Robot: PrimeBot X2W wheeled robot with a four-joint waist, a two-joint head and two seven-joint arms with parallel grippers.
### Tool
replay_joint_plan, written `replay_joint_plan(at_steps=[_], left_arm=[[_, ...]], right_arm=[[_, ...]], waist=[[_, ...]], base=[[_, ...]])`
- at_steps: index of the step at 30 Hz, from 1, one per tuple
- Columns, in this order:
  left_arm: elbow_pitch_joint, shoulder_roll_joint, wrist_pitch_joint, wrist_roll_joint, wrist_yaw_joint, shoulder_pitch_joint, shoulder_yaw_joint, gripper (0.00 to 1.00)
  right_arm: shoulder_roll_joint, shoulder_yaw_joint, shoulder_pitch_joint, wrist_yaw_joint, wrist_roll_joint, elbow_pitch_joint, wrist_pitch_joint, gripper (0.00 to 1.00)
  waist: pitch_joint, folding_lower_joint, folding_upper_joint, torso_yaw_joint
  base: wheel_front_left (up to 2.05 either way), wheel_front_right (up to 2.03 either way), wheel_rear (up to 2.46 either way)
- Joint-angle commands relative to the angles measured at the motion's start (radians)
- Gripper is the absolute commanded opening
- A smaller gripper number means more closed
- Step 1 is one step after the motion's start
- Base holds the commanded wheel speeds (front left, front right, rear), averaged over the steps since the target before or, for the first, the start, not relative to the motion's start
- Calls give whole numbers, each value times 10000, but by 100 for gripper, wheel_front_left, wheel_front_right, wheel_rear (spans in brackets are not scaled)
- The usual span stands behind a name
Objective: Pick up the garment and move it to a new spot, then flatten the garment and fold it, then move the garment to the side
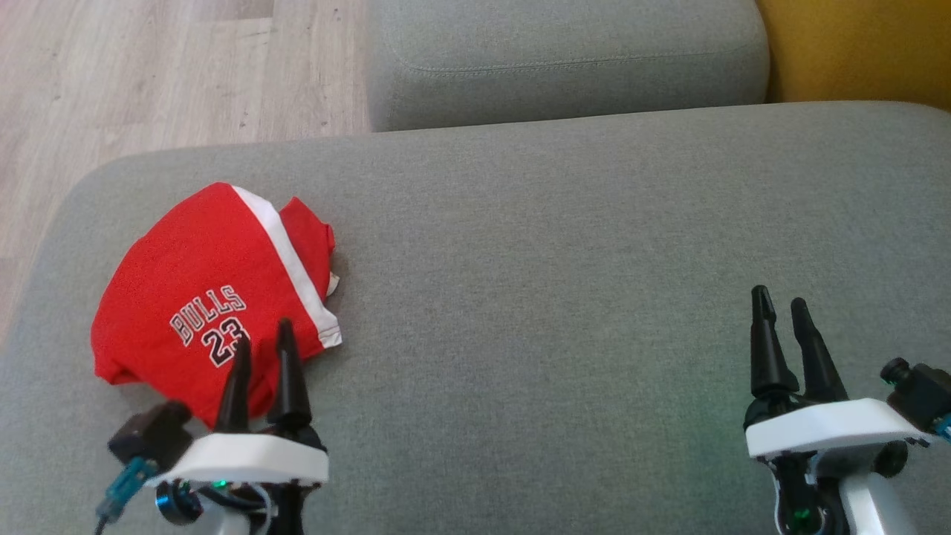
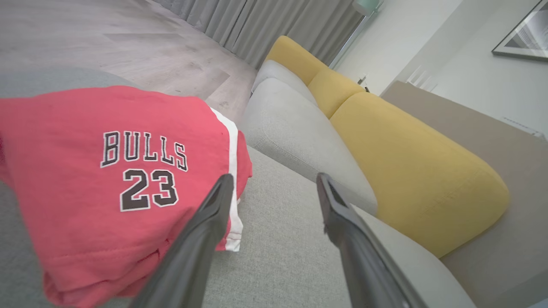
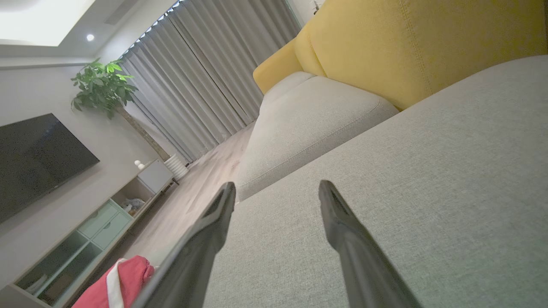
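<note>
Garment (image 1: 193, 282) crumpled on grey cushion (image 1: 557, 297), red, lettered BULLS 23; left pincer (image 1: 263, 334), right pincer (image 1: 779, 297) both wide, empty

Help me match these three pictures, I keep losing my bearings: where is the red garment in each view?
Head view: garment at middle left, on the grey cushion.
Left wrist view: garment across the left half.
Right wrist view: garment in the bottom left corner.
Shared landmark: the yellow backrest, toward the right in every view.
</note>
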Motion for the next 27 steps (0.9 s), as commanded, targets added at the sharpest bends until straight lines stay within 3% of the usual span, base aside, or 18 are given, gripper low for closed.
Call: replay_joint_plan(at_steps=[1, 19, 27], left_arm=[[-317, 226, -153, 461, 144, -544, -55, 100], [566, 1112, -658, 3274, 1336, -1344, -2270, 100], [921, 1295, -894, 3921, 1652, -1623, -2986, 100]], right_arm=[[-59, 206, -379, 44, -542, -460, -166, 100], [-68, 335, -346, 55, -3573, -612, -668, 100], [-73, 501, -257, 60, -4727, -628, -903, 100]], waist=[[2, -1, 0, -22], [12, -1, 0, -47], [-28, -1, 0, 14]], base=[[0, 0, 0], [0, 0, 0], [0, 0, 0]])
